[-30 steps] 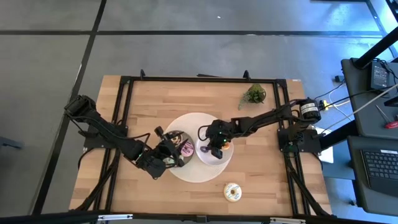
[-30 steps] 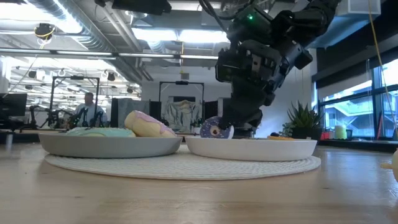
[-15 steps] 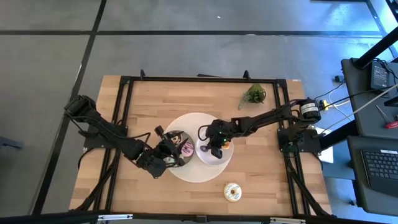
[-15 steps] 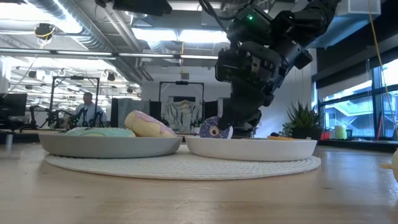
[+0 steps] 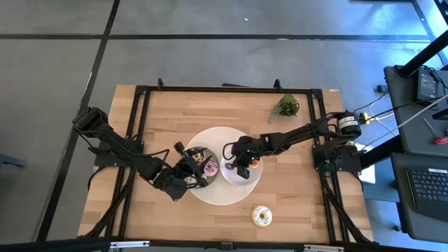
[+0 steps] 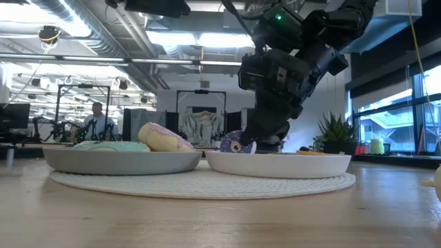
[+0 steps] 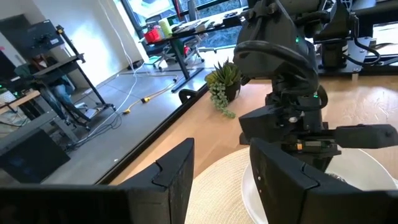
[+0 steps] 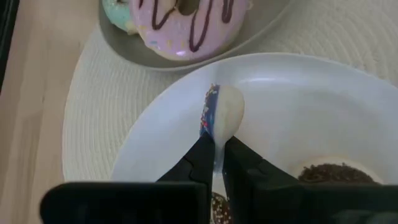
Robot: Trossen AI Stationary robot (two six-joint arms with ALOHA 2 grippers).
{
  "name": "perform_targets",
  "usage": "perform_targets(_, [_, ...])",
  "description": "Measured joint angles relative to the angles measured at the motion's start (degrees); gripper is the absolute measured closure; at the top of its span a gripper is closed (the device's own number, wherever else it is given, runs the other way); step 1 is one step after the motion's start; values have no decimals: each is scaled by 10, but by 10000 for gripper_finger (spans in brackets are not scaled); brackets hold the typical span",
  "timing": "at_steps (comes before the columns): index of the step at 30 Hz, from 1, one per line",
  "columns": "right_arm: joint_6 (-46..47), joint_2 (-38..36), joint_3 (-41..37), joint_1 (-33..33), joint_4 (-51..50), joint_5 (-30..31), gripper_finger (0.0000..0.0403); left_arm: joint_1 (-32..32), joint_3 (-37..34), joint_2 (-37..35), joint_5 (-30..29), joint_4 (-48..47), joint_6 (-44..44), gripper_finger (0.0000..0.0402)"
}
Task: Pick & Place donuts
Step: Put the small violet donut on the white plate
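Note:
My right gripper (image 8: 216, 163) is over the white plate (image 8: 292, 106), shut on the purple mini donut (image 8: 219, 112), which also shows in the low view (image 6: 233, 143). A brown sprinkled mini (image 8: 326, 174) lies on that plate. The pink donut (image 8: 186, 25) and the green donut (image 8: 115, 12) sit in the grey plate (image 6: 124, 160), the pink one leaning. The cream donut (image 5: 262, 215) lies on the bare table near its near edge. My left gripper (image 7: 221, 180) is open high above the grey plate, touching nothing. My right gripper pinches the purple mini donut by its rim (image 8: 214, 134) between the two fingertips (image 8: 202, 152), coming from above and slanting down. The donut stands on edge over the white plate. The plate's rim hides its lower edge, so I cannot tell whether it touches the plate.
Both plates sit side by side on a round woven mat (image 5: 217, 197) at the table's middle. A small green plant (image 5: 285, 106) stands near the far right corner. Bare wood lies around the mat. A person shows far off in the room (image 6: 98, 117).
My right gripper has stayed still with the purple mini donut, which now sits as high over the white plate as a second ago. The gripper stays shut on it.

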Motion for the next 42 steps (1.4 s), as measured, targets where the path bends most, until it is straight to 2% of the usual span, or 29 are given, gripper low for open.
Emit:
perform_targets(17, [-2, 0, 0, 5, 1, -11, 373, 0, 0, 0, 0, 0, 0, 250])
perform_targets(28, [-3, 1, 0, 6, 0, 8, 373, 0, 0, 0, 0, 0, 0, 249])
perform_targets(32, [-3, 3, 0, 6, 1, 8, 373, 0, 0, 0, 20, 0, 1, 252])
perform_targets(42, [-1, 19, 0, 6, 10, 2, 373, 4, 0, 0, 26, -2, 1, 249])
